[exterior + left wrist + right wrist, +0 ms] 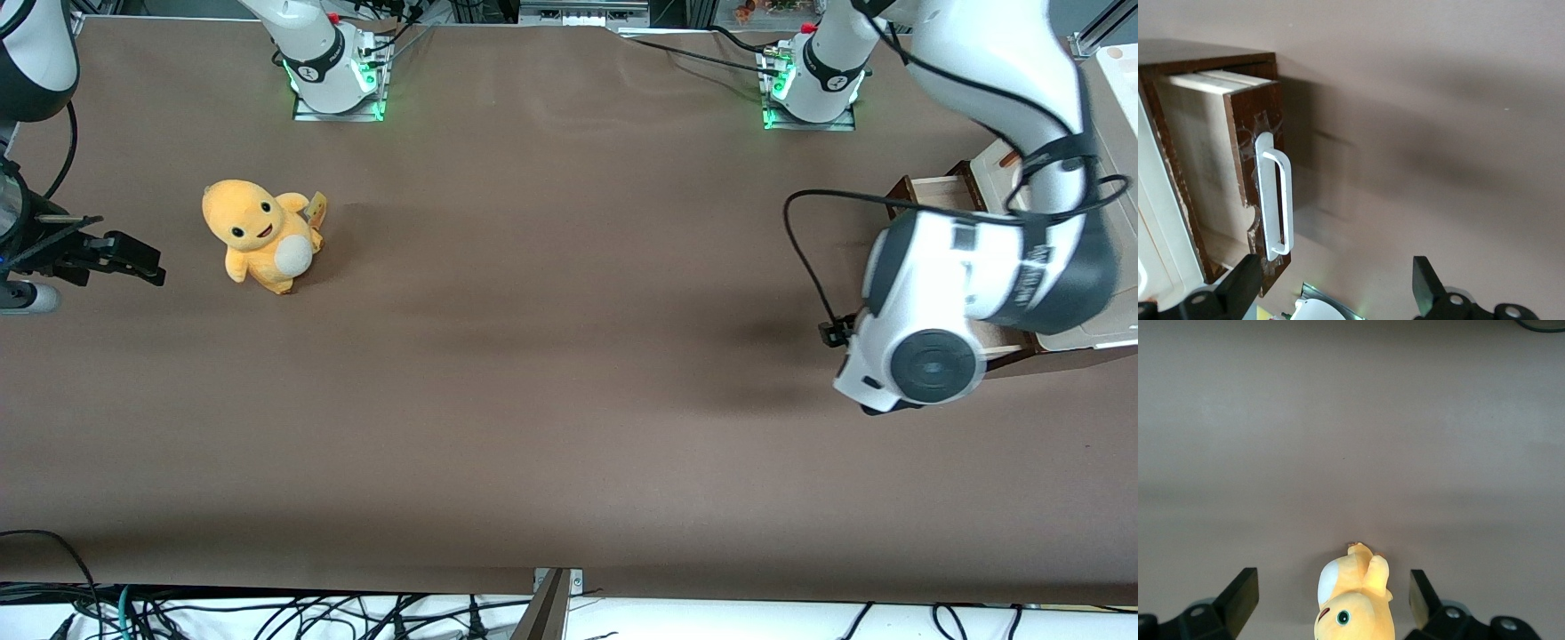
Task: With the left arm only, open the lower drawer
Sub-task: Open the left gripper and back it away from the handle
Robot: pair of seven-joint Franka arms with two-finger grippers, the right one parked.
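The lower drawer (1238, 187) is standing pulled partway out of its cabinet (1098, 333) at the working arm's end of the table (533, 373), its dark brown front facing the open tabletop and its pale wooden tray (942, 192) showing where the front has come away from the carcass. A long white loop handle (1275, 197) is running along the drawer front, whose veneer is looking chipped and scuffed around the handle mounts. The left arm (969, 284) is reaching out over the drawer in the front view, covering most of it, with a black cable (805, 249) looping out from its wrist over the table. The gripper (1336, 287) is hanging just off the drawer front, its fingers (1243, 283) spread wide and holding nothing; one black finger is sitting close by the end of the handle, while the other is well clear over bare table. Well apart, toward the parked arm's end of the table, a yellow plush toy (260, 233) with a white belly is sitting upright.
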